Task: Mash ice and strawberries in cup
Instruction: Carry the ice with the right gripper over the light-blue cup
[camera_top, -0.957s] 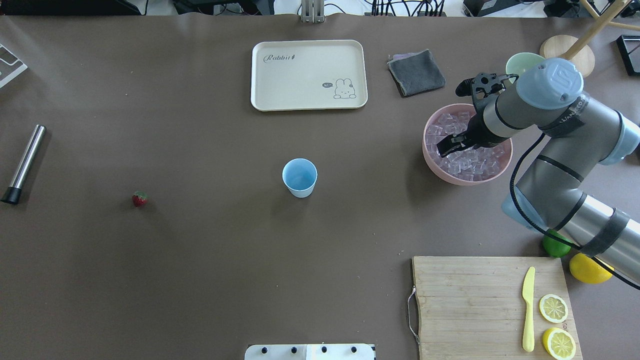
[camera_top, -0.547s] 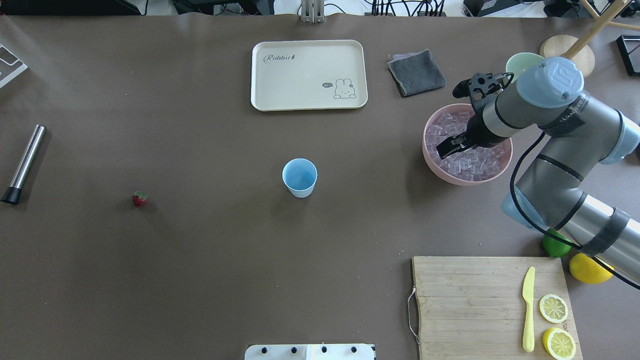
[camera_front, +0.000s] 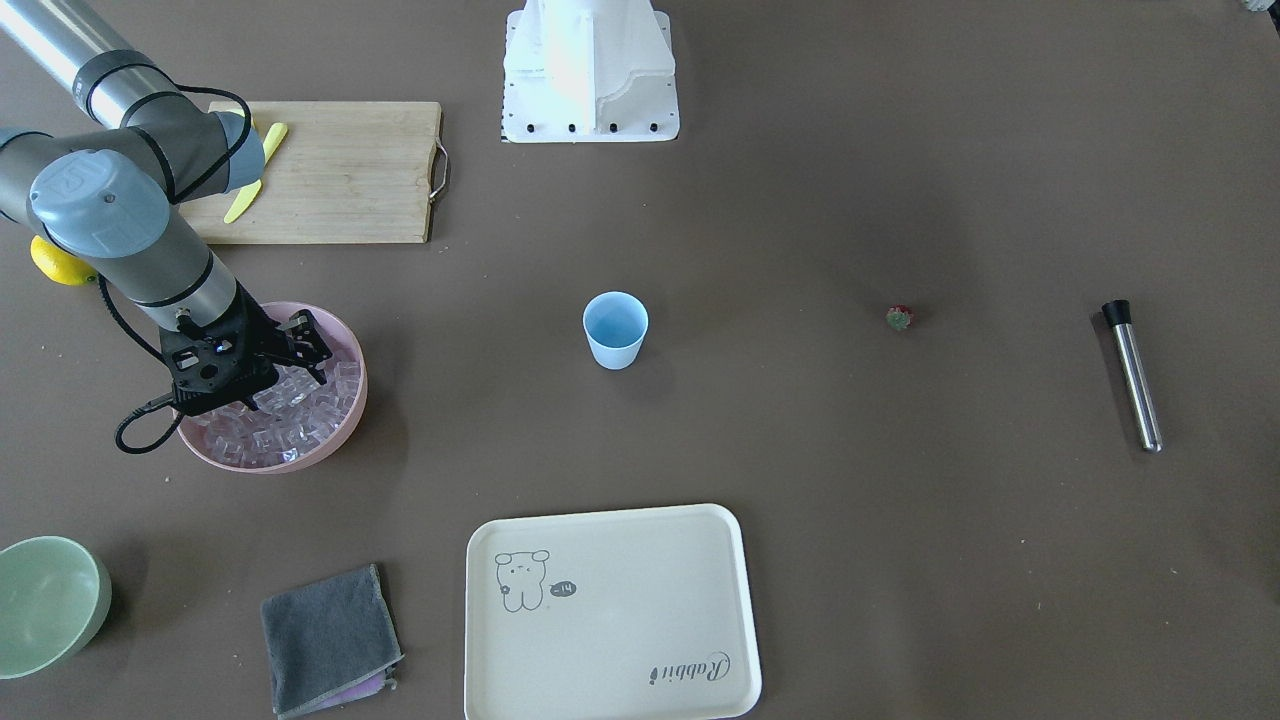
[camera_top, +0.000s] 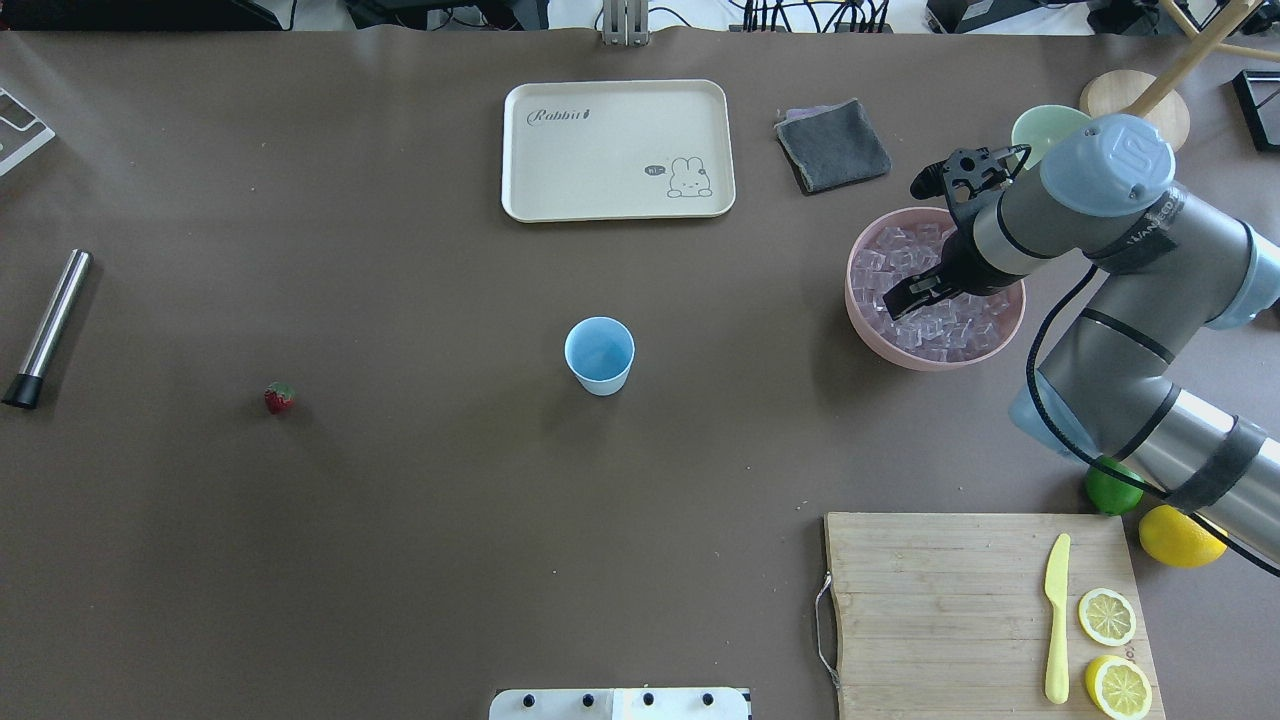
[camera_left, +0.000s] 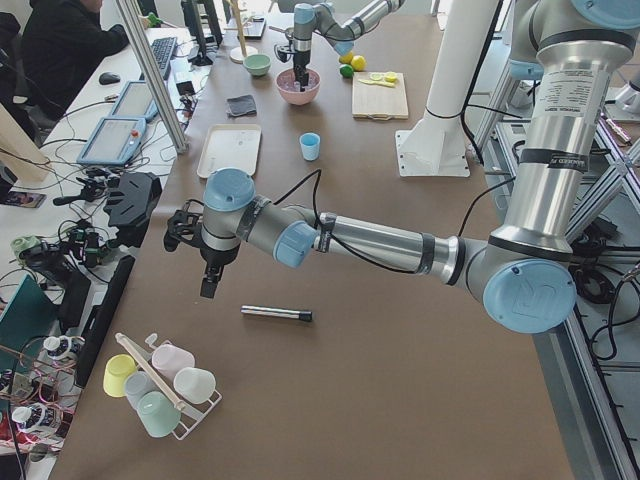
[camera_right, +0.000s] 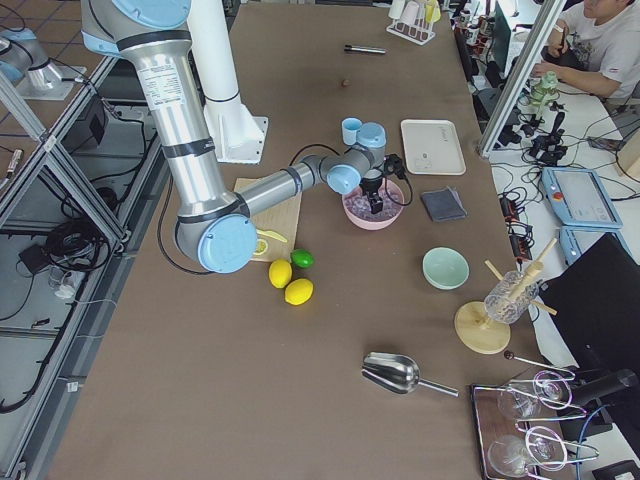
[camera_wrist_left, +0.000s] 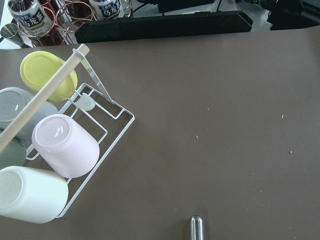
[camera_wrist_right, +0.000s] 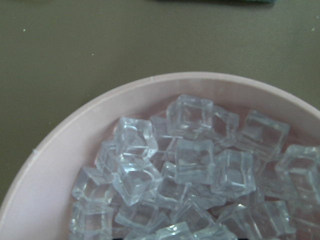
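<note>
The light-blue cup (camera_top: 599, 354) stands upright at the table's middle; I see nothing in it. The small red strawberry (camera_top: 280, 398) lies far to its left. The ice (camera_top: 935, 325) fills a pink bowl (camera_top: 858, 325) on the right and shows close up in the right wrist view (camera_wrist_right: 190, 165). My right gripper (camera_top: 903, 298) hangs just over the ice, jaws looking open and empty. My left gripper (camera_left: 207, 290) shows only in the exterior left view, above the table near a steel muddler (camera_left: 276, 314); I cannot tell its state.
A cream tray (camera_top: 617, 150), grey cloth (camera_top: 833, 145) and pale green bowl (camera_top: 1040, 125) sit at the back. A cutting board (camera_top: 930, 610) holds a yellow knife and lemon halves; a lime (camera_top: 1108, 488) and lemon (camera_top: 1175, 537) lie beside it. A cup rack (camera_wrist_left: 60, 150) stands at the left end.
My right gripper has shifted slightly to the right over the ice bowl. Cup, strawberry and muddler have not moved.
</note>
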